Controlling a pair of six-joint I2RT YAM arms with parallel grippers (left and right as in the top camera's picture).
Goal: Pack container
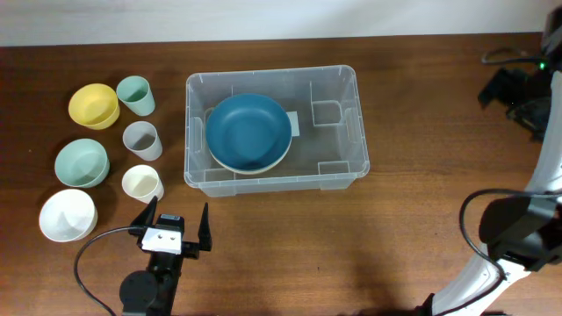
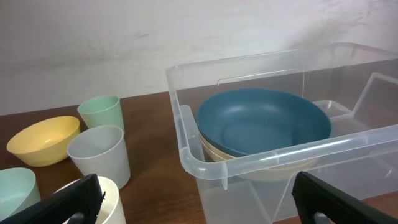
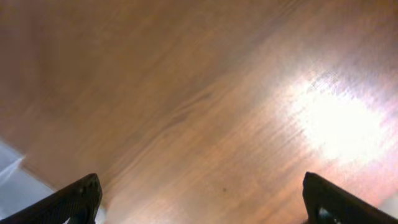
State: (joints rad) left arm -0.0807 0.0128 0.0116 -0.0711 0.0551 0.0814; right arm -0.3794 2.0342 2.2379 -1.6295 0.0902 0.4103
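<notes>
The clear container (image 1: 273, 74) stands at the table's middle. Inside it a blue bowl (image 1: 248, 132) sits nested on a cream bowl (image 1: 274, 164) at its left end. My left gripper (image 1: 174, 226) is open and empty, in front of the container's near left corner and beside a cream cup (image 1: 142, 183). In the left wrist view the container's rim (image 2: 249, 165) and blue bowl (image 2: 264, 121) lie ahead of the open fingers (image 2: 199, 202). My right gripper (image 3: 202, 199) is open over bare wood, holding nothing.
Left of the container stand a yellow bowl (image 1: 94, 105), green cup (image 1: 136, 95), grey cup (image 1: 142, 140), green bowl (image 1: 82, 162) and white bowl (image 1: 68, 215). The right arm (image 1: 518, 233) is at the table's right edge.
</notes>
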